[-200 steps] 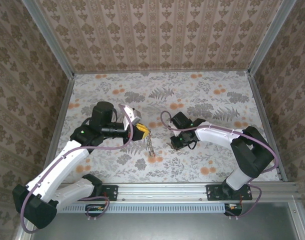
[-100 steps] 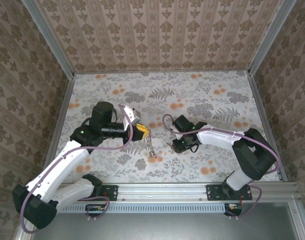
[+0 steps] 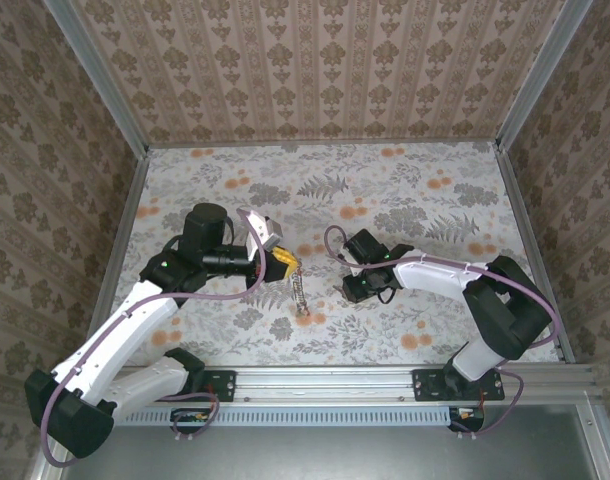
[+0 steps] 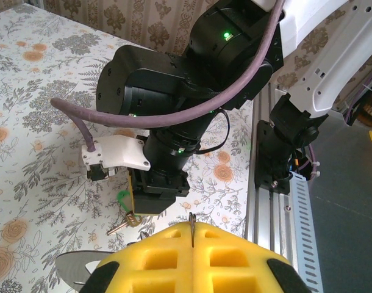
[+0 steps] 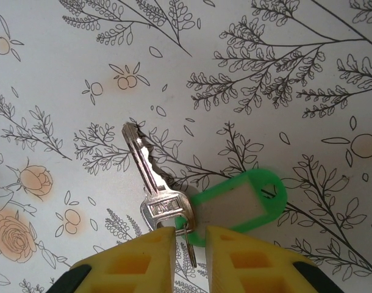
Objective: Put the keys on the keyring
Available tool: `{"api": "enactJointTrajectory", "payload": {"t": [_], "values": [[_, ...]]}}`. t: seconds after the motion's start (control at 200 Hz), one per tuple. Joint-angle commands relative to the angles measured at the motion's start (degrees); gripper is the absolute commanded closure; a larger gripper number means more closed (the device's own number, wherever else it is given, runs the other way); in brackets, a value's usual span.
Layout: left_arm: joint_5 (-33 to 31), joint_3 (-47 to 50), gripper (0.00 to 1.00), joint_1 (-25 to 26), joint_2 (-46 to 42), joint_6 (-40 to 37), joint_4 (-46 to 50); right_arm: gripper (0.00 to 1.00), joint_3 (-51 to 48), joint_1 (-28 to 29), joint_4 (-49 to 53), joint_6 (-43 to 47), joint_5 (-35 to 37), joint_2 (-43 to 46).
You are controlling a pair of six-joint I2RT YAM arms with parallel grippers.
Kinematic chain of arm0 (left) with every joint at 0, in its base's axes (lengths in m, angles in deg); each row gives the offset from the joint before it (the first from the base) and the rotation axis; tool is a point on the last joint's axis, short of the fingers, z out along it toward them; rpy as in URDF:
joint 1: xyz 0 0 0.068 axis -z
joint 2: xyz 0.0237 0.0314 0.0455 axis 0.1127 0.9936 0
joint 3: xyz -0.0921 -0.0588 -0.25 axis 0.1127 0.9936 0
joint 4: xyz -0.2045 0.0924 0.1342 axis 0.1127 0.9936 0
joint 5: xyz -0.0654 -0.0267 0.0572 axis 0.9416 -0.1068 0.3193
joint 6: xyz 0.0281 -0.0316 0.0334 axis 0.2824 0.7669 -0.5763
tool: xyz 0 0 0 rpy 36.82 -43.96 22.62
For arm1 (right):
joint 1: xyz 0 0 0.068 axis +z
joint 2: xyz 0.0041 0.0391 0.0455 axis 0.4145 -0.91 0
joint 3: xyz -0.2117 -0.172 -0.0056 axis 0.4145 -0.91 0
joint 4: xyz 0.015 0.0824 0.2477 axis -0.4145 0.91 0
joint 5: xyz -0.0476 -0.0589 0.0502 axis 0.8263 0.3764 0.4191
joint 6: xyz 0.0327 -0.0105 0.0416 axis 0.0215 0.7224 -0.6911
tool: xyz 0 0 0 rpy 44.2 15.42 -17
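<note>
Grey wire keyring (image 3: 301,292) hangs from the left end effector (image 3: 284,262), clenched on its top end. Likely held up this way so the free loop is on offer to the other arm.

Top view: the right end effector (image 3: 357,290) points down at the surface (image 3: 435,200), near the keyring but apart from it. There is open floral surface between the two. Walls stand well off on both sides, and the metal rail (image 3: 315,378) runs along the near edge.

Left wrist view: the yellow pads (image 4: 235,262) are pressed together with a sliver of wire between them. Beyond them, the right end effector is low, with the green tag (image 4: 122,199) and key (image 4: 118,228) at its tip.

Right wrist view: the fingers are drawn close on the small ring joining key and tag, probably about to grasp there so the key blade stays free. The key still lies on the surface. Bare surface lies all round it, with no edge near.
</note>
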Motion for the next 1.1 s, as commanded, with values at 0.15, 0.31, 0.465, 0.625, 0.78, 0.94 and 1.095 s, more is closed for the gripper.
{"api": "enactJointTrajectory", "payload": {"t": [0.15, 0.31, 0.465, 0.625, 0.78, 0.94, 1.095], "values": [[2.12, -0.18, 1.0, -0.58, -1.28, 0.22, -1.07, 0.76, -2.31, 0.25, -0.86, -2.3, 1.02, 0.79], [2.2, -0.04, 1.0, -0.67, -1.44, 0.37, -1.18, 0.77, -2.24, 0.26, -1.38, -2.54, 1.27, 0.49], [2.04, -0.03, 1.0, -0.67, -1.56, 0.3, -1.21, 0.79, -2.07, 0.25, -1.78, -2.34, 1.14, 0.06], [2.13, -0.03, 1.0, -0.67, -1.49, 0.23, -1.06, 0.81, -2.12, 0.27, -1.96, -2.19, 1.27, 0.31], [2.13, -0.06, 1.0, -0.67, -1.51, 0.34, -1.11, 0.8, -2.33, 0.34, -2.51, -2.37, 1.27, 0.8], [2.16, -0.1, 1.0, -0.67, -1.53, 0.31, -1.04, 0.79, -2.53, 0.34, -2.88, -2.46, 1.36, 1.67], [2.2, -0.16, 1.0, -0.67, -1.56, 0.27, -1.06, 0.79, -2.34, 0.34, -3.12, -2.21, 1.47, 1.43]]}}
